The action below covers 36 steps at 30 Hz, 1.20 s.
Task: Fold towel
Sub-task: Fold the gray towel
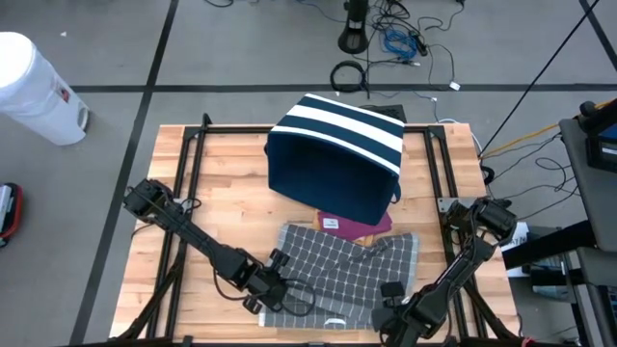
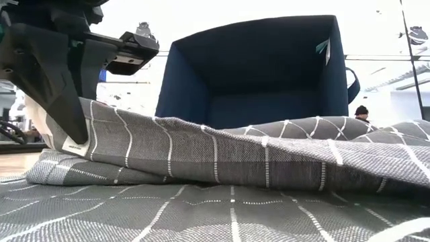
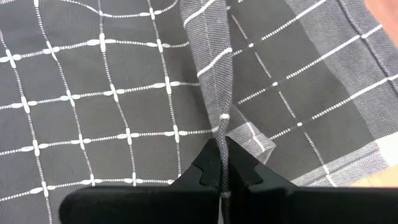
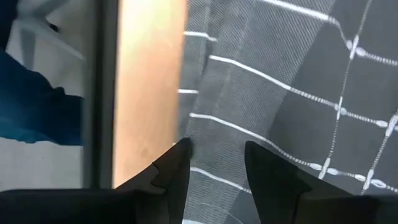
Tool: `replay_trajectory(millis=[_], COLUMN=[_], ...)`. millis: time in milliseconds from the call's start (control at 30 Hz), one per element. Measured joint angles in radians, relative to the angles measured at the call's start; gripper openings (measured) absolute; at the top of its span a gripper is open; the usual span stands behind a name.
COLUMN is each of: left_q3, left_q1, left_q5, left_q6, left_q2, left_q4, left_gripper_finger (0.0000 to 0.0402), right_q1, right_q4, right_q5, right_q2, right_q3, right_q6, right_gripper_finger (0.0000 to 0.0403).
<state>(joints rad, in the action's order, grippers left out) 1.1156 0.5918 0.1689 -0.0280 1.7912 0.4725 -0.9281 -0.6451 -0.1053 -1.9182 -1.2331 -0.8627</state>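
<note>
Gray towel (image 1: 352, 275) lies rumpled at 6 o'clock, unfolded; left gripper (image 3: 222, 177) pinches its edge, right gripper (image 4: 214, 165) half-open, empty.

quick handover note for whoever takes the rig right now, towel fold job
Left gripper: shut on a raised edge of the grey checked towel, at the towel's left side, near the table's front.
Right gripper: open, fingers straddling the towel's edge at its front right corner; no grip visible.
Towel: rumpled at the front centre of the wooden table, partly doubled over, not flat.
Navy striped bin lies behind it, a maroon item between them.
Done: left edge picked up.
Left: right grip, fold, flatten.
</note>
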Motion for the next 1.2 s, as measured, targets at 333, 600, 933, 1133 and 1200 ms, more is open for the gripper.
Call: replay_trajectory(millis=[333, 600, 933, 1133, 1200], left_q3=[0.077, 0.132, 0.132, 0.133, 0.133], left_q1=[0.019, 0.041, 0.066, 0.065, 0.065], left_q5=[0.006, -0.089, -0.131, -0.13, -0.129], left_q6=[0.0, 0.068, 0.178, 0.181, 0.186], left_q2=[-0.039, -0.039, -0.035, -0.031, -0.031], left_q4=[0.053, 0.07, 0.071, 0.052, 0.05], left_gripper_finger=[0.0001, 0.0001, 0.0001, 0.0001, 0.0001], right_q1=[0.032, 0.071, 0.119, 0.157, 0.164], right_q4=[0.106, 0.112, 0.111, 0.124, 0.131], right_q5=[-0.035, -0.051, -0.051, -0.052, -0.052], right_q2=[-0.005, -0.004, -0.004, 0.002, 0.003], right_q3=[0.0, 0.0, -0.001, -0.001, -0.002], right_q6=[0.072, 0.116, 0.185, 0.218, 0.231], right_gripper_finger=[0.0141, 0.0141, 0.0141, 0.0141, 0.0141])
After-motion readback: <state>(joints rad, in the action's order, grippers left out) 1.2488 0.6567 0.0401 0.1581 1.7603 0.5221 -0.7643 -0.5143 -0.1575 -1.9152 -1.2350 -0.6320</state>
